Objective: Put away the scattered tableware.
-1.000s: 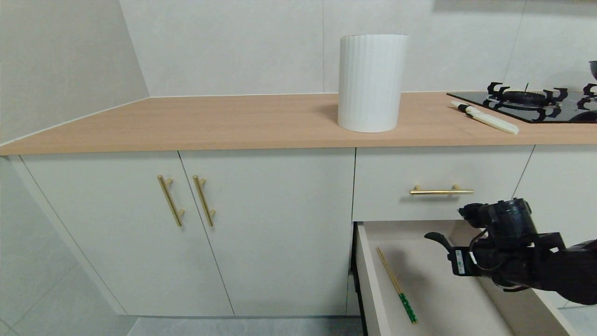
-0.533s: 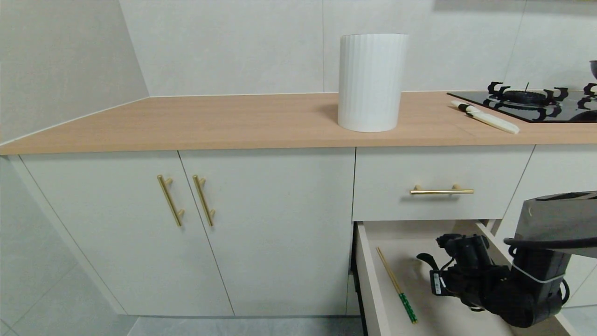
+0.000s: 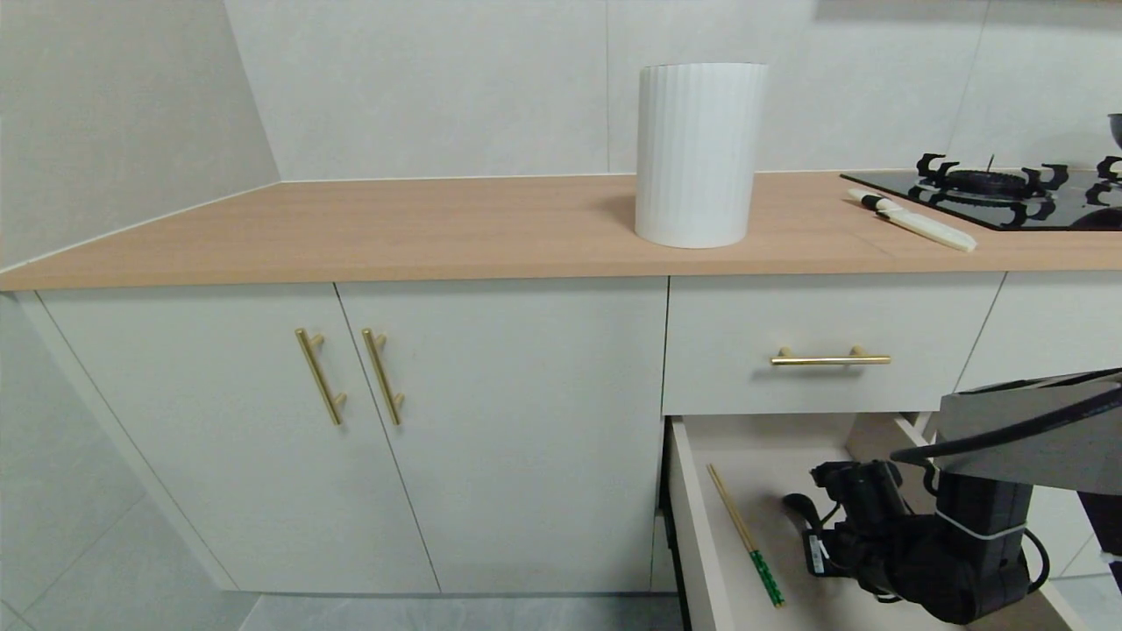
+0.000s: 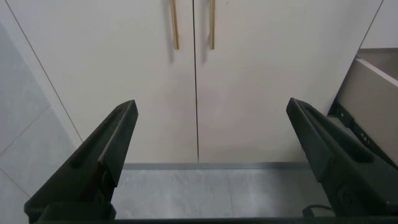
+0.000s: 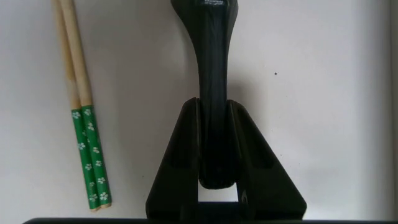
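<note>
Head view first: what has changed?

My right arm has come down within the last second, from above the open drawer (image 3: 692, 517) into it. My right tool (image 3: 828, 536) is clamped on a black utensil (image 3: 799, 506), now low over the drawer floor and near the chopsticks (image 3: 745, 543), which have not moved. I judge the set-down is nearly due. A knife (image 3: 912, 223) waits on the worktop (image 3: 438, 228).

Left wrist view?

My left tool (image 4: 211, 140) is spread wide, holding nothing, facing the cupboard doors (image 4: 196, 74).

Right wrist view: how does the utensil look?

Slim and glossy black, with a narrow handle pinched between my fingers (image 5: 180, 149), and wider toward its far end. It points along the pale floor, roughly parallel to the green-patterned chopsticks and apart from them.
</note>
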